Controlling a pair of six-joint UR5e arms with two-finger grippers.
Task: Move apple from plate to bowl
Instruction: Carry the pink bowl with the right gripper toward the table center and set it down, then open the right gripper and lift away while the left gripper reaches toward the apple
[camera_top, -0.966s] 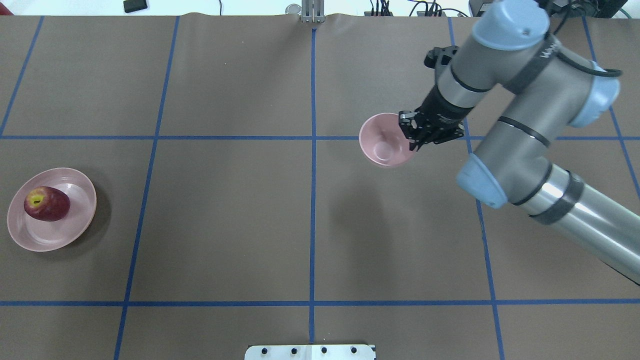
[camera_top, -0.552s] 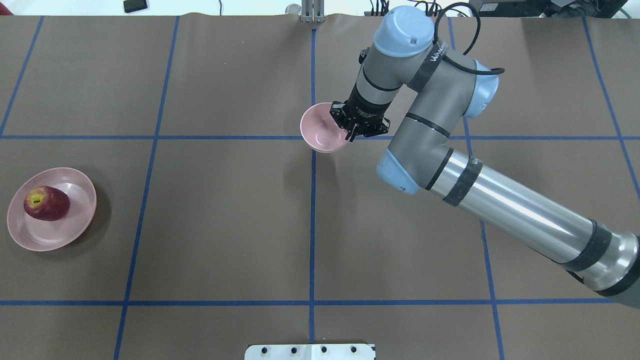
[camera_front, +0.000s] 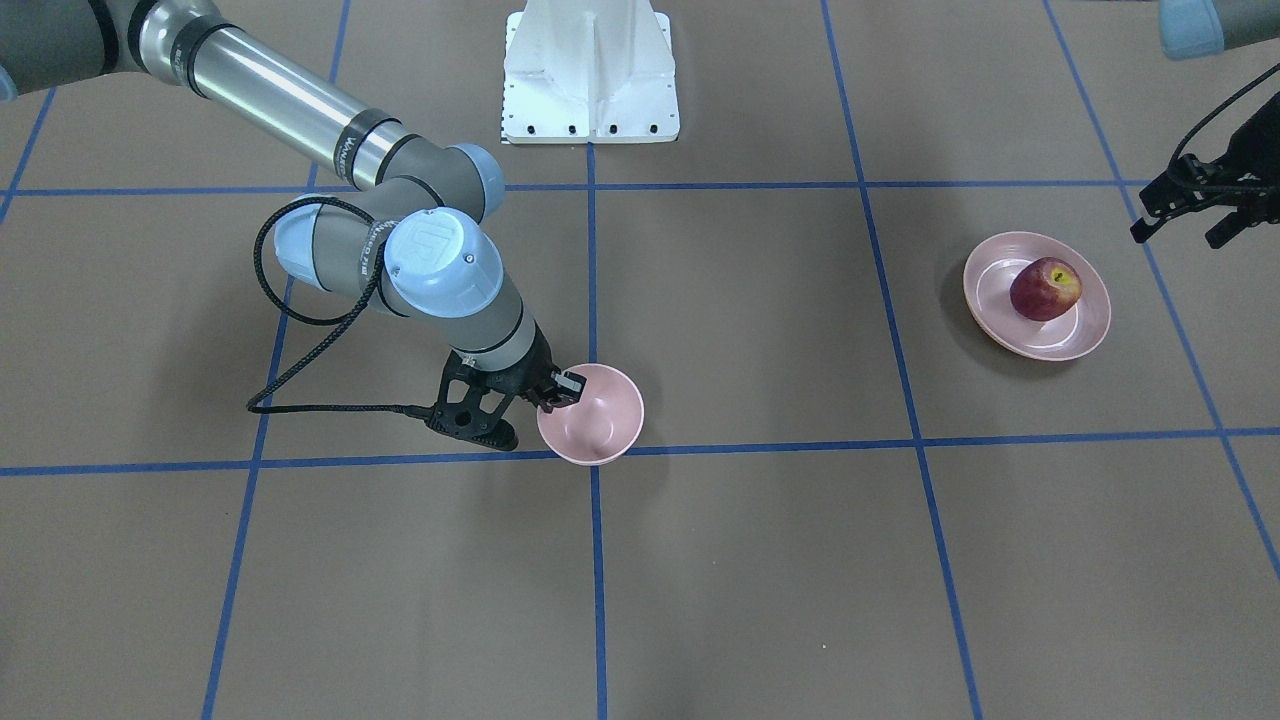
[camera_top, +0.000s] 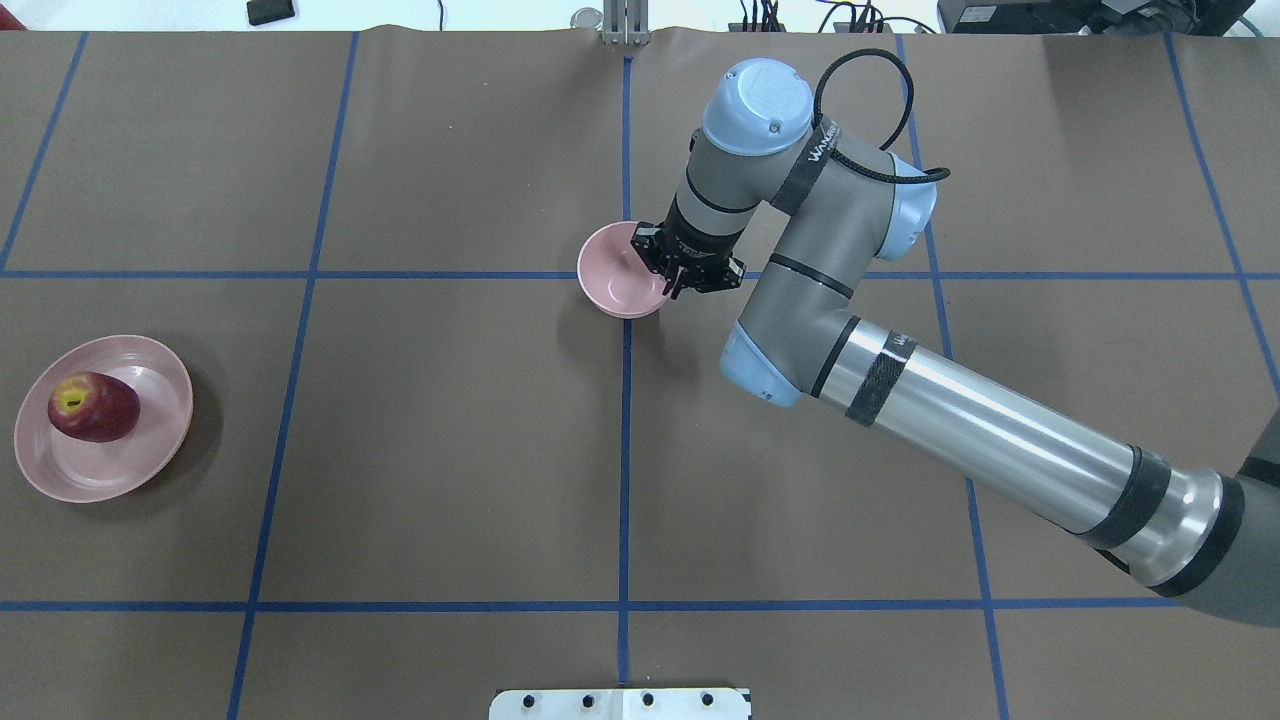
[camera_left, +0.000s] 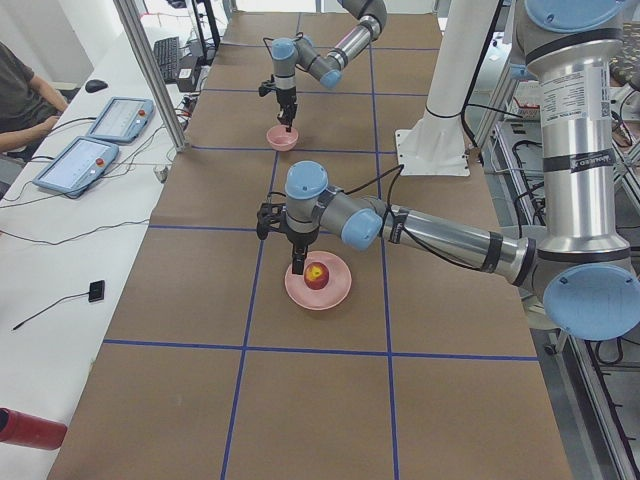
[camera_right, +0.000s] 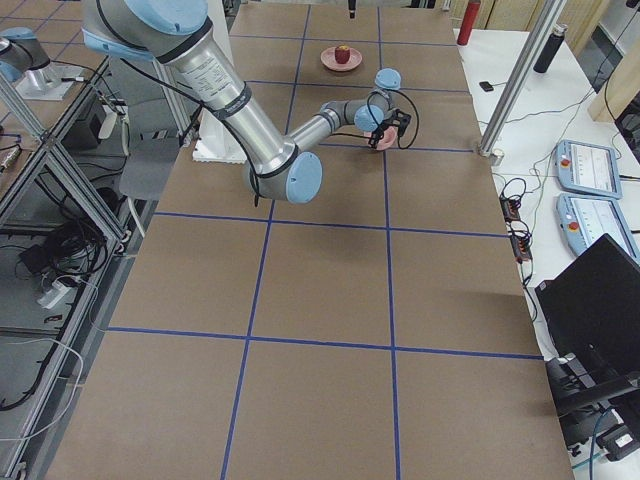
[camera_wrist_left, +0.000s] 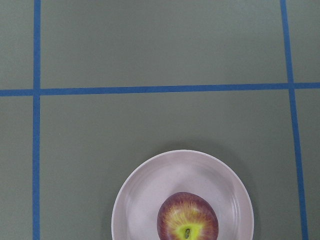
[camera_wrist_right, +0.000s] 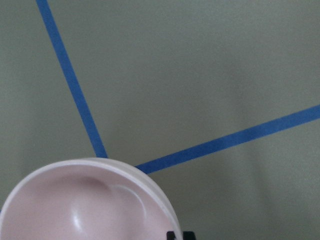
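The dark red apple (camera_top: 93, 407) with a yellow stem patch lies on the wide pale pink plate (camera_top: 160, 450) at the table's left edge; both show in the front view (apple (camera_front: 1044, 289), plate (camera_front: 1085, 335)) and in the left wrist view (apple (camera_wrist_left: 187, 225), plate (camera_wrist_left: 135, 200)). My right gripper (camera_top: 668, 272) is shut on the right rim of the small deep pink bowl (camera_top: 615, 280), low at the table's centre line; the bowl also shows in the front view (camera_front: 600, 420). The bowl is empty. My left gripper (camera_front: 1180, 235) hangs open and empty, apart from the plate.
Blue tape lines cross under the bowl (camera_wrist_right: 75, 210). The white robot base (camera_front: 590, 70) stands at the robot's table edge. A black cable (camera_front: 300, 400) loops from the right wrist. Tablets (camera_left: 95, 140) and a seated operator are beside the table's far side.
My right arm has carried the bowl leftward from the table's right half to the centre line. The apple and plate have not moved.
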